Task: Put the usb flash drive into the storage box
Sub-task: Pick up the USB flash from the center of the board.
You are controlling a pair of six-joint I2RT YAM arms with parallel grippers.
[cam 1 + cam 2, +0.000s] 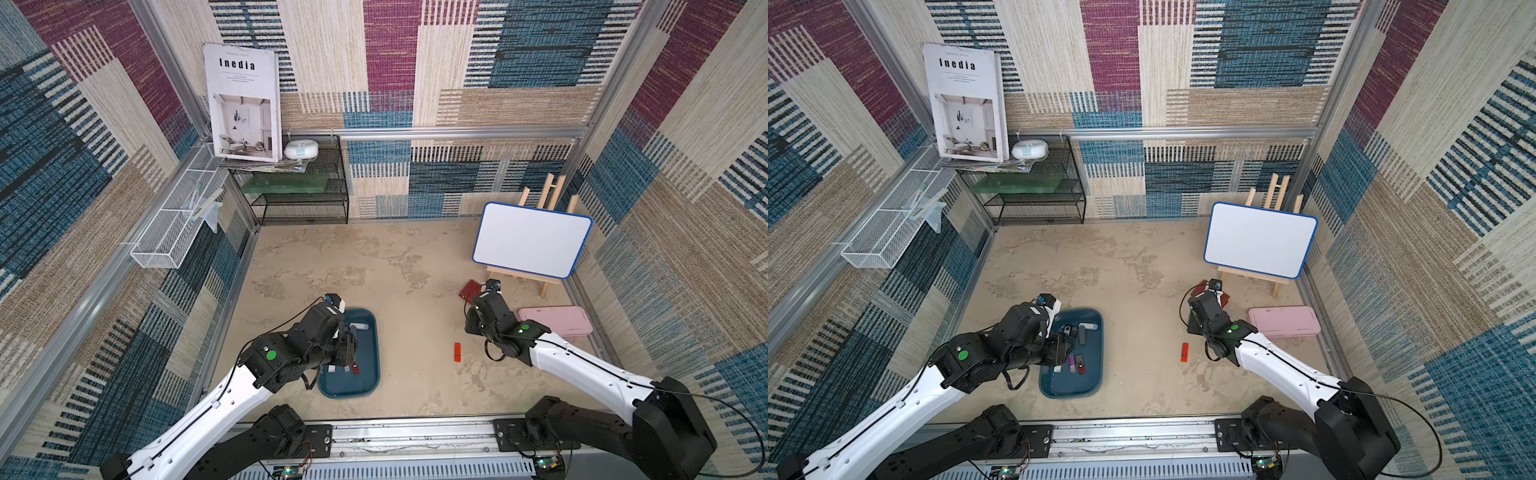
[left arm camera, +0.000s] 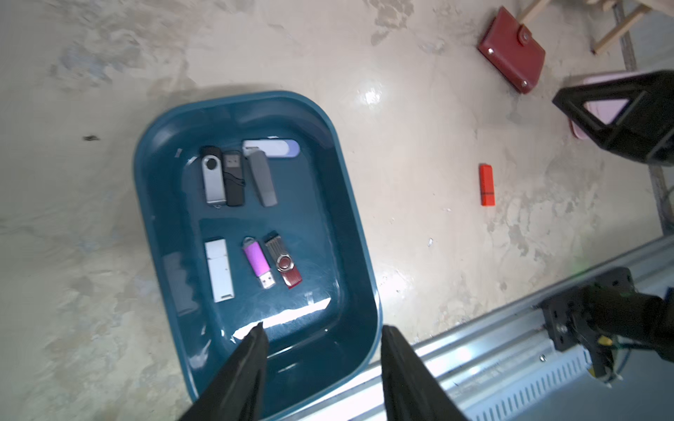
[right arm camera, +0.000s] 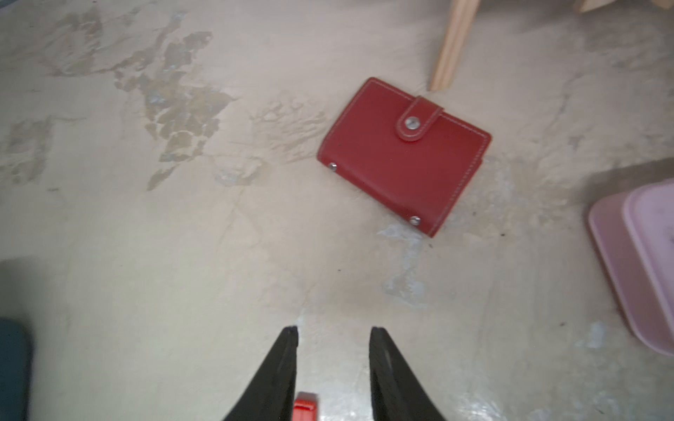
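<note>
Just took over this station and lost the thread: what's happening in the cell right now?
Several flash drives already lie in the storage box. The left end effector hovers over the box, open and empty. One orange flash drive lies on the table, outside the box. The right end effector is close by that drive, open and holding nothing.

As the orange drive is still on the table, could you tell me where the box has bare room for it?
Freest is the box end by the left fingers, bordered by the white drive, purple drive, red drive and the rim. The opposite end is crowded with four drives.
</note>
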